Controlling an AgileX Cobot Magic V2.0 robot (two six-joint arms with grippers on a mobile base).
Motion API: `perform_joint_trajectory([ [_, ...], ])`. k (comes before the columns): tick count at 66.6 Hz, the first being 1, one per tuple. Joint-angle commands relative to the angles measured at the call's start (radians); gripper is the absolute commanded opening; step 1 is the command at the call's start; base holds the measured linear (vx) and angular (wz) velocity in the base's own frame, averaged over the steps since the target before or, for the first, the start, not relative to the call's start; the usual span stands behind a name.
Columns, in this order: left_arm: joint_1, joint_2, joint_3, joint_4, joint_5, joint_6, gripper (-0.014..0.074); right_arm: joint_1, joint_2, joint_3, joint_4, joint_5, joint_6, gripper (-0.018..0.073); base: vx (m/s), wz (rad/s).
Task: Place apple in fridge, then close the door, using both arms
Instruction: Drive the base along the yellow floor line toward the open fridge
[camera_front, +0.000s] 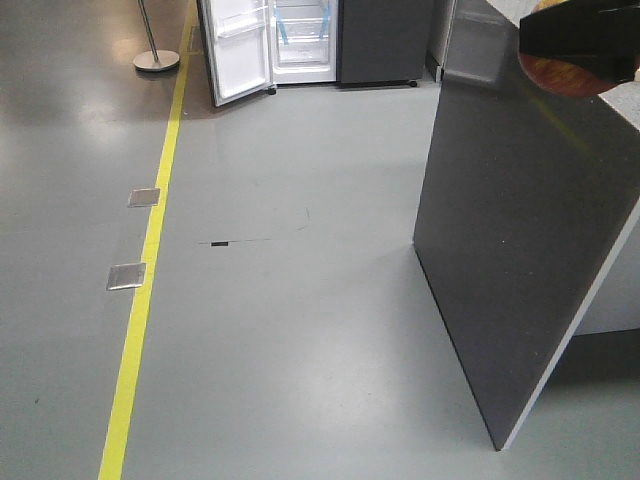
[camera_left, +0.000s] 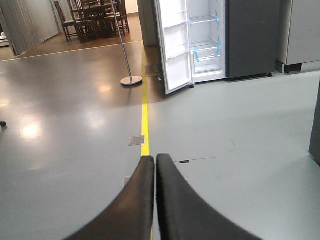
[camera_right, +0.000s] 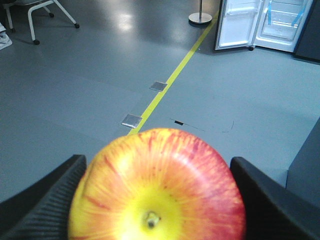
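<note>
Apple (camera_right: 157, 187) gripped, far across the floor from the fridge (camera_front: 305, 40)
Fingers of the right gripper (camera_right: 157, 161) clamp it on both sides; the left gripper (camera_left: 155, 167) has its fingers pressed together, holding nothing, and the fridge door (camera_front: 237, 55) stands open. I'd worry the shiny round skin slips out on a jolt before reaching the fridge. Its stem dimple faces away from the fridge, core axis roughly toward it.

Yellow floor line (camera_front: 150, 250), 2 metal floor plates (camera_front: 126, 276) beside it, stanchion (camera_front: 156, 60), dk grey counter block (camera_front: 510, 250)
</note>
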Motion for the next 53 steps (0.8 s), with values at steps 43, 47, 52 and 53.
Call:
perform_joint_trajectory([
  [43,-0.003,-0.017,0.015,-0.003,-0.064,-0.006,-0.0008,-0.006,-0.022,-0.033,0.038,-0.067,-0.011,0.0186,0.1,0.03],
  [47,-0.003,-0.017,0.015,-0.003,-0.064,-0.006,-0.0008,-0.006,-0.022,-0.033,0.038,-0.067,-0.011,0.0186,0.1,0.02],
  [52,-0.003,-0.017,0.015,-0.003,-0.064,-0.006,-0.0008,-0.006,-0.022,-0.033,0.038,-0.067,-0.011,0.0186,0.1,0.02],
  [53,-0.003,-0.017,0.015,-0.003,-0.064,-0.006,-0.0008,-0.006,-0.022,-0.033,0.038,-0.067,-0.011,0.0186,0.1,0.03],
])
